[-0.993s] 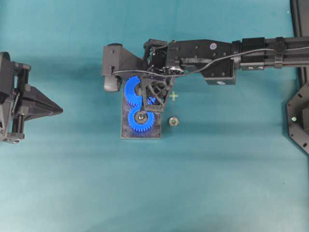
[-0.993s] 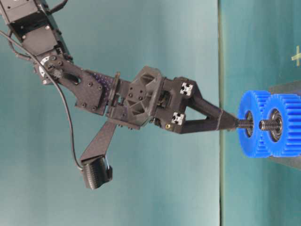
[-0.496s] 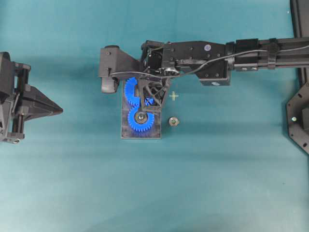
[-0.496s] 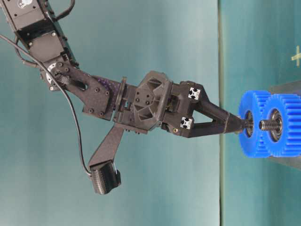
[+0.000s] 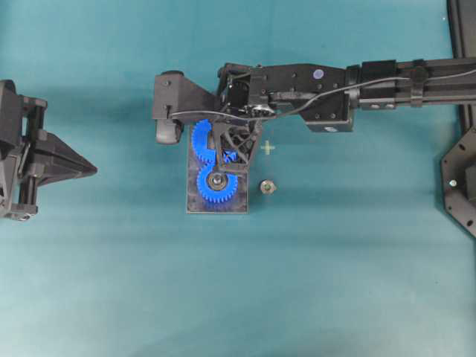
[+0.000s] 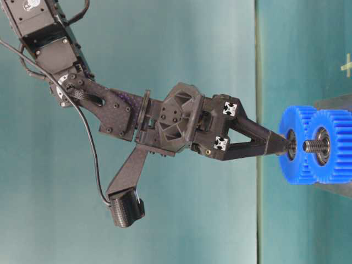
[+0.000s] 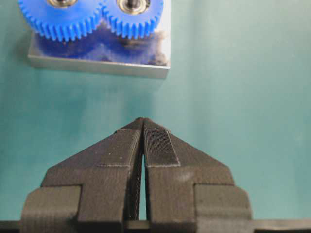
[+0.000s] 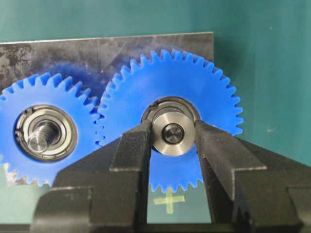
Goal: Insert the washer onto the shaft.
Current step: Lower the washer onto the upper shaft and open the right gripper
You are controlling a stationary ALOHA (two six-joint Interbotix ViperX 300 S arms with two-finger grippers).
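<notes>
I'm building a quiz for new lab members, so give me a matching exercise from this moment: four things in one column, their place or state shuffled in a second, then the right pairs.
Things:
1. washer
2. left gripper
3. nut
4. bare shaft

Places or states:
A. lying on the table beside the base plate
B. shut on nothing, away from the gears
C. held between the right gripper fingers at a blue gear's centre
D. sticking out of the other gear, nothing on it

Pairs: 1-C, 2-B, 3-A, 4-D
</notes>
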